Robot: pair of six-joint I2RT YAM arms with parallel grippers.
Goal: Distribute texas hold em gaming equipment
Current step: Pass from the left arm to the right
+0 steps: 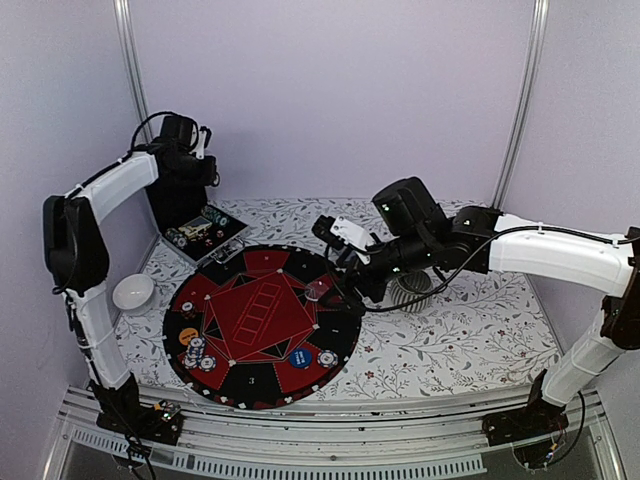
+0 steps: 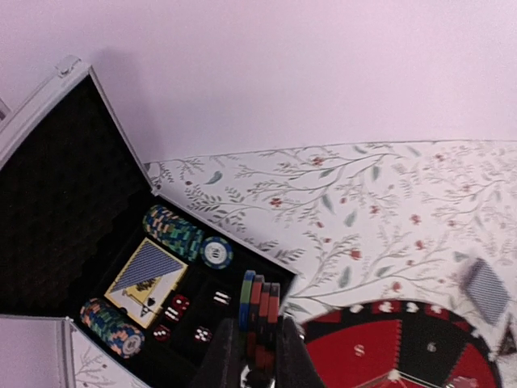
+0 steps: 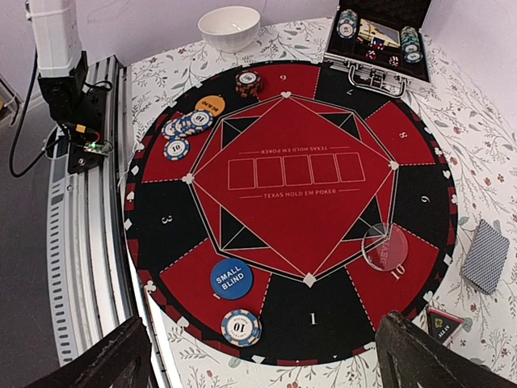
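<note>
Left gripper (image 2: 257,365) is clamped on a chip stack (image 2: 258,309), green, red and black discs held on edge between the fingers, over the front corner of the open case (image 2: 48,210). Left in the case: two chip rolls (image 2: 174,232), a face-up card (image 2: 148,279) under a striped-back one, red dice (image 2: 179,307). On the round red-and-black mat (image 3: 291,202): blue disc (image 3: 231,277) reading SMALL BLIND with a lone chip (image 3: 241,327) just beside it at the near rim. The orange disc (image 3: 210,104) touches the fanned chips (image 3: 187,124) on the left side. The clear disc (image 3: 385,246) sits on the right, hard to see against the red. The deck (image 3: 485,255), back up, lies off the mat on the floral tablecloth (image 3: 493,145). Right gripper (image 3: 262,347) hangs over the mat's near edge, jaws spread wide, nothing between them; only the finger ends show in its view. A dark wedge (image 3: 444,323) beside the deck is the ALL IN marker. The white bowl (image 3: 229,24) sits beyond the mat, next to the case. The ribbed cup (image 1: 410,290) is mostly hidden behind the right arm. The left fingers are blurred and cut off at the frame bottom.
</note>
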